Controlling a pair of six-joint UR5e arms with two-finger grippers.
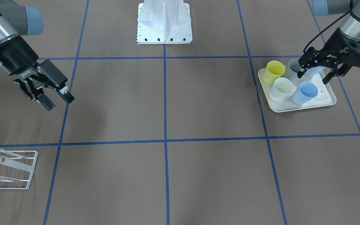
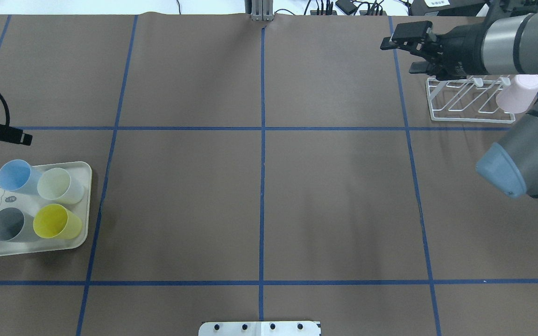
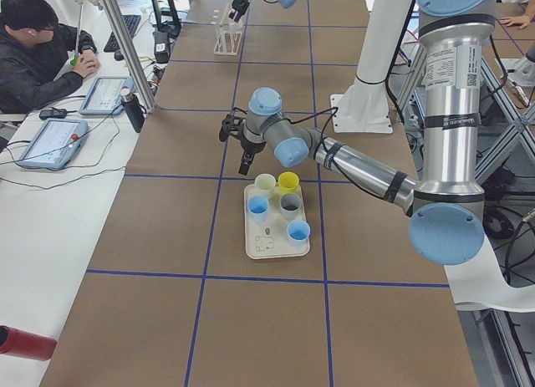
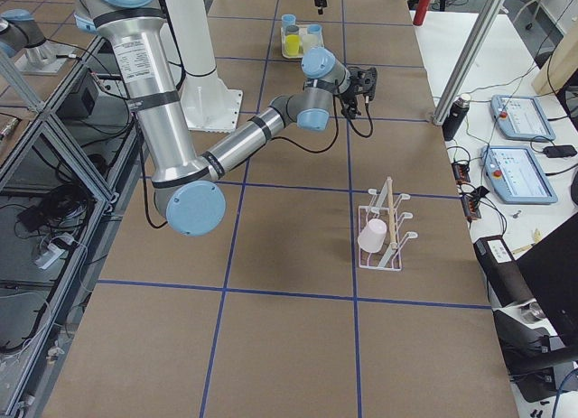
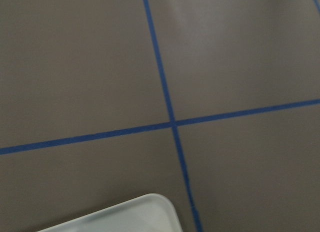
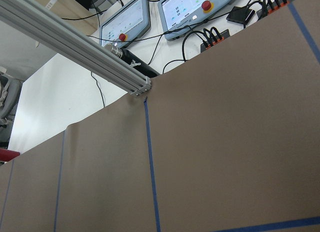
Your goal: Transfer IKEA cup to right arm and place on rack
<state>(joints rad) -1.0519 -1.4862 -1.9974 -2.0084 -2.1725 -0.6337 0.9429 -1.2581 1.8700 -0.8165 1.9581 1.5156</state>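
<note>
Several IKEA cups stand upright on a cream tray [image 1: 302, 107]: yellow [image 1: 273, 71], grey [image 1: 292, 68], pale green [image 1: 281, 88] and two light blue [image 1: 305, 92]. My left gripper [image 1: 312, 78] hangs open and empty above the tray; its wrist view shows only a tray corner [image 5: 145, 214]. The white wire rack [image 2: 465, 103] carries a pink cup [image 2: 519, 92], also visible in the exterior right view [image 4: 373, 236]. My right gripper [image 2: 402, 57] is open and empty, just beside the rack's inner end, off the table.
The white robot base [image 1: 164, 22] stands at the table's middle edge. A person [image 3: 33, 53] sits at a side desk with tablets [image 3: 50, 142]. An aluminium post [image 4: 465, 75] rises beside the table. Blue tape lines divide the brown table [image 2: 259, 196].
</note>
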